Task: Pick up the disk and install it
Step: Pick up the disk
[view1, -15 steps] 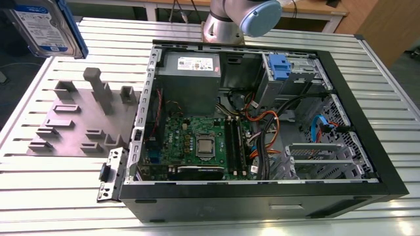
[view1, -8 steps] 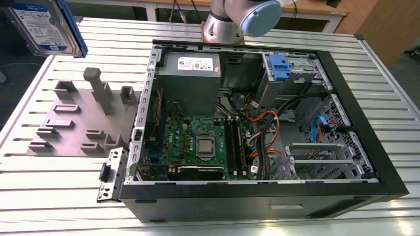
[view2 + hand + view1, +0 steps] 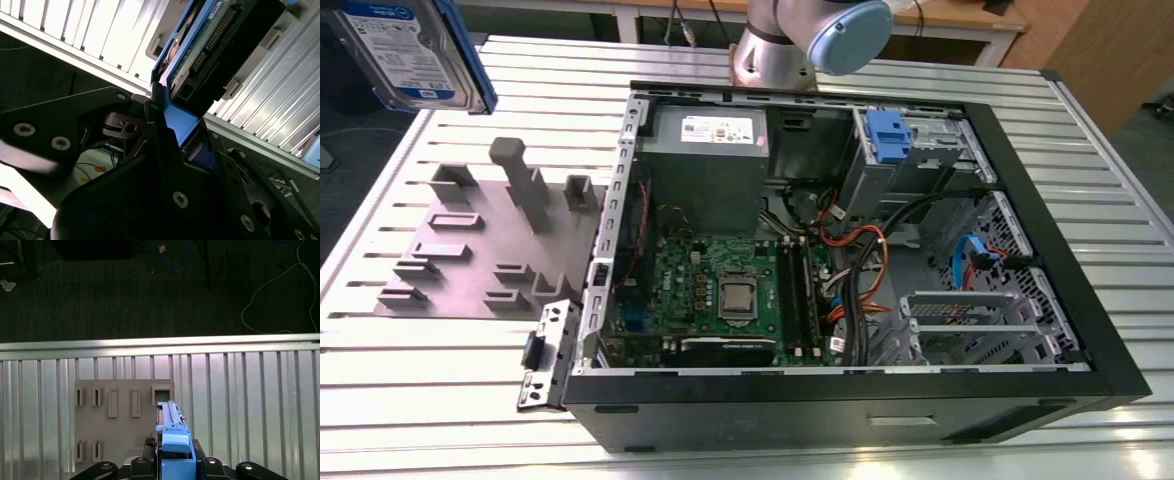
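- I have the disk (image 3: 411, 50) up in the air at the exterior view's far left. Its label faces the camera, and the picture's top edge cuts it off.
- The gripper (image 3: 180, 132) is clamped on the disk's blue carrier end. In the second wrist view I see a black jaw pressed against each side of the blue plastic.
- In the first wrist view the disk (image 3: 170, 422) is edge-on, over one edge of the grey fixture plate (image 3: 115, 425) and its slots.
- The slatted table (image 3: 250, 405) ends at a bright rail just past the plate. Beyond that is dark floor (image 3: 125, 290) with loose cables.
- The computer case (image 3: 1047, 230) lies open on its side, well apart from the disk, with its black rim along the near and right sides of the opening.
- Inside the case, the drive bay with the blue latch (image 3: 887, 132) sits by the far wall, next to the power supply (image 3: 707, 160).
- Orange and black cables (image 3: 861, 260) run between that bay and the green board (image 3: 720, 290).
- The arm (image 3: 787, 45) rises just behind the case's far wall.
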Controlling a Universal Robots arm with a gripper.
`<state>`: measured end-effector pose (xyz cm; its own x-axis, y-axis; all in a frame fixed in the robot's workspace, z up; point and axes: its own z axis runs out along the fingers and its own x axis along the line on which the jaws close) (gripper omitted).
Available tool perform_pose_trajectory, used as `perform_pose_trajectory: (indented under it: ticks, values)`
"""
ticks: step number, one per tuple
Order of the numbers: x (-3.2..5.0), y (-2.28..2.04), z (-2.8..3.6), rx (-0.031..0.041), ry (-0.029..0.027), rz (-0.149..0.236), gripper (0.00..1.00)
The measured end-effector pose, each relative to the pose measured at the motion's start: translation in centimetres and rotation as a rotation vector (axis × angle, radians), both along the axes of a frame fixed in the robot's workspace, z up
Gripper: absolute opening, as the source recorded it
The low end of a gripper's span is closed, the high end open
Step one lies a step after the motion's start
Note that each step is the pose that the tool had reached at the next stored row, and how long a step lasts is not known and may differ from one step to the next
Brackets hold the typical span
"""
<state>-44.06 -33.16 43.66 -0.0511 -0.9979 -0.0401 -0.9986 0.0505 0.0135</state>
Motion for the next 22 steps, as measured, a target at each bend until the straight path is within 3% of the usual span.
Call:
perform_pose_trajectory:
  ticks: [22]
  values:
    - [0.0,0.0,0.77,0.0,-0.0001,0.0,0.36]
